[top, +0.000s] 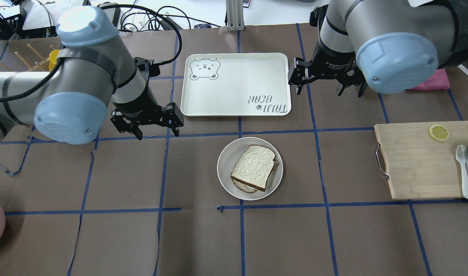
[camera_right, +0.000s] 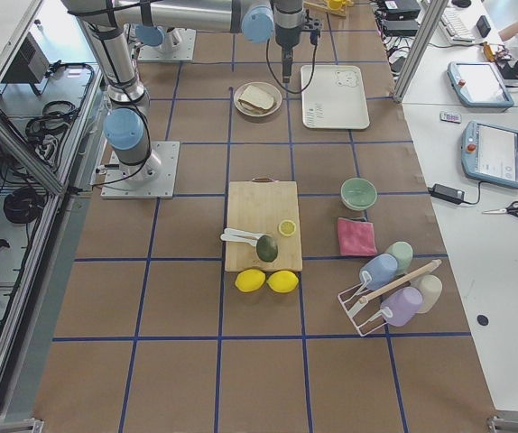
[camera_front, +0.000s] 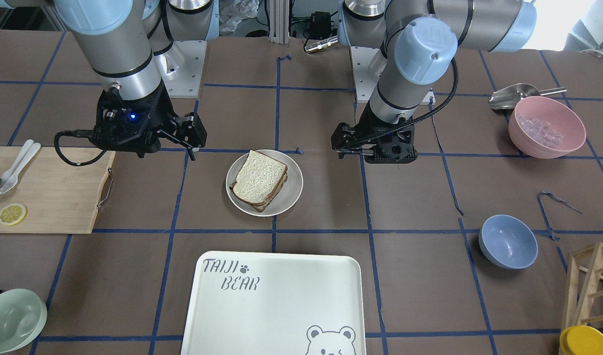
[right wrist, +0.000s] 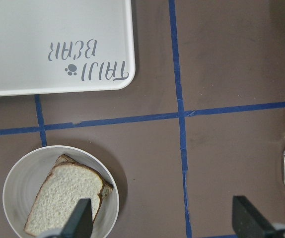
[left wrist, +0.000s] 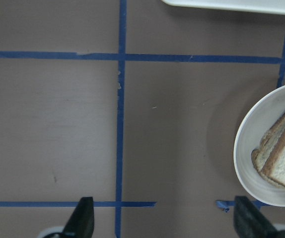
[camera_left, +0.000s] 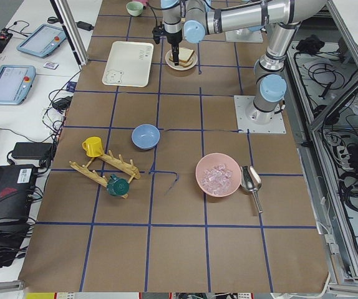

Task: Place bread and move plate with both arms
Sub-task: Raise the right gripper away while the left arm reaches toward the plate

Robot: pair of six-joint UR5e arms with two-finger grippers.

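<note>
The bread is a pale slice with a dark crust. It lies on top of another slice on the round cream plate at the table's middle, and shows too in the front view on the plate. My left gripper is open and empty, hovering left of the plate; its wrist view shows the plate's edge. My right gripper is open and empty, hovering high beside the tray's right edge; its wrist view looks down on the bread.
The white bear-print tray lies just beyond the plate. A wooden cutting board with a lemon slice and white cutlery lies to the right. A pink bowl, a blue bowl and a green bowl stand on the table.
</note>
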